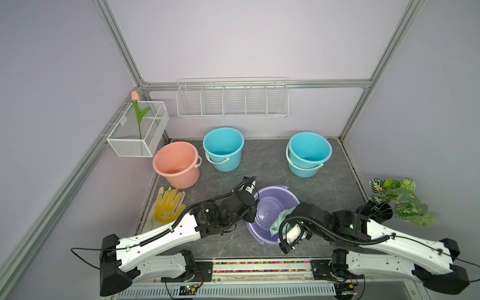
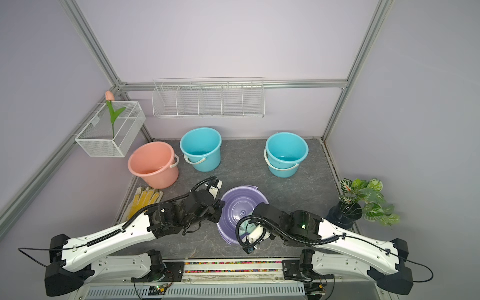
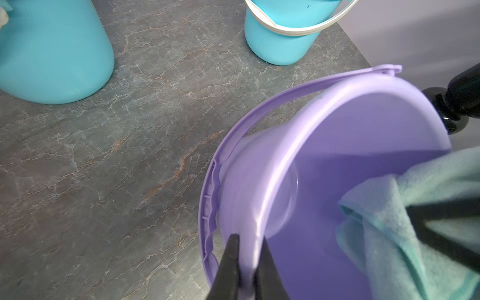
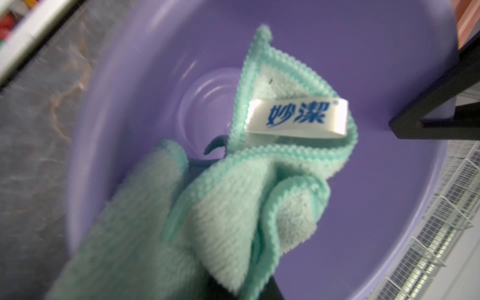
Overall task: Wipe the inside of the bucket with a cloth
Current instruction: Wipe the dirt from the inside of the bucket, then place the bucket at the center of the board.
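Observation:
A purple bucket [image 1: 270, 205] [image 2: 239, 202] stands upright at the front middle of the table, its mouth facing up toward the camera head. My left gripper [image 3: 248, 257] is shut on the bucket's rim, one finger outside the wall and one inside. The mint-green cloth [image 4: 233, 207] with its white label [image 4: 296, 117] hangs bunched inside the bucket [image 4: 363, 52]. My right gripper [image 4: 245, 285] is shut on the cloth, its jaws mostly buried in the folds. In the left wrist view the cloth [image 3: 384, 215] wraps the right gripper's black fingers [image 3: 441, 207].
Behind stand a pink bucket [image 1: 176, 163] and two blue buckets [image 1: 309, 153]. A yellow-dotted glove [image 1: 167, 205] lies at the left edge. A potted plant [image 1: 389, 202] stands at the right. A wire basket [image 1: 137, 130] and a wire shelf [image 1: 231, 100] hang on the walls.

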Tool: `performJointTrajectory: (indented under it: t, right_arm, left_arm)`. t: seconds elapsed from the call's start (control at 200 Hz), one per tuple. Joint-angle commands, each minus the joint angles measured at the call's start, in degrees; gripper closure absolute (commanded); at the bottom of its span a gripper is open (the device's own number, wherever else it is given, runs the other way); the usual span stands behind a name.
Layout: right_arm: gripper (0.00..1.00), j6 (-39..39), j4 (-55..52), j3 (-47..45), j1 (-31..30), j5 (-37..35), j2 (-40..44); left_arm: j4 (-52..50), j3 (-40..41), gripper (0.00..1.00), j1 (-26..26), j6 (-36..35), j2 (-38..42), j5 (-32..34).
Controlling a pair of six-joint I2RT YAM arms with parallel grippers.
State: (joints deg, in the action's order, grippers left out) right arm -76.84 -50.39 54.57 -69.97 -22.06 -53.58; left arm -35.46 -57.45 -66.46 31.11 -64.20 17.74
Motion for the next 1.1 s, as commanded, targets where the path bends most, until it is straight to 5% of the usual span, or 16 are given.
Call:
performJointTrajectory:
  t: [0.0,0.285,0.48,0.775,1.095]
  right_arm:
    - [0.93,13.3,-4.9,-1.1,-1.7,10.4,1.0]
    - [0.93,36.5,27.1,-8.1,-2.9,23.1,-2.7]
    - [0.93,53.3,47.0,-8.7,-3.0,10.4,-7.4]
    - [0.86,74.7,33.1,2.6,0.0,-24.3,-8.1]
    - [0.89,76.1,28.9,2.8,9.8,-30.8,5.6]
  left_arm:
    - [2.4,0.1,1.0,0.7,3.4,1.3,1.9]
    - [3.1,-1.4,1.0,2.7,7.4,-0.4,-0.6]
    - [3.1,-3.2,1.0,6.5,9.9,-3.2,-4.0]
    - [2.7,-4.9,1.0,17.3,13.3,-6.7,-9.4]
    - [1.1,-18.4,1.0,25.3,11.6,-21.8,-13.6]
